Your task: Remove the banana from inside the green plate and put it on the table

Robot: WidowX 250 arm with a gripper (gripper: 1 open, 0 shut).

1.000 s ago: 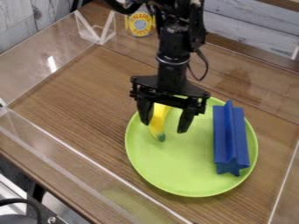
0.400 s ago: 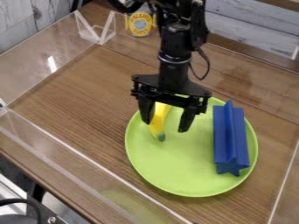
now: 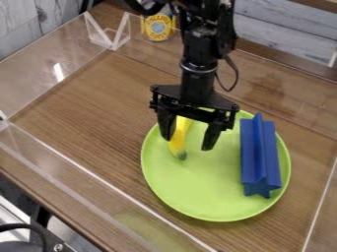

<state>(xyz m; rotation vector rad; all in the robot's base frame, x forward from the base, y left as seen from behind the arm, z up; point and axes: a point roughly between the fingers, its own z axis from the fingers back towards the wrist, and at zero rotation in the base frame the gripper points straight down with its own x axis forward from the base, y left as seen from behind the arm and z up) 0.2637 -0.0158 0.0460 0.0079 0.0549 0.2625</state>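
Observation:
The yellow banana (image 3: 178, 139) lies on the left part of the green plate (image 3: 198, 187), which rests on the brown table (image 3: 93, 98). My gripper (image 3: 187, 138) points straight down over the plate with its black fingers (image 3: 211, 136) spread wide, one on each side of the banana. The jaws stand open around the banana, and the fingertips reach down to about the plate's surface. The arm hides part of the banana's upper end.
A long blue block (image 3: 258, 155) lies on the right side of the plate. Clear acrylic walls (image 3: 53, 162) ring the table. A yellow-labelled object (image 3: 160, 28) stands at the back behind the arm.

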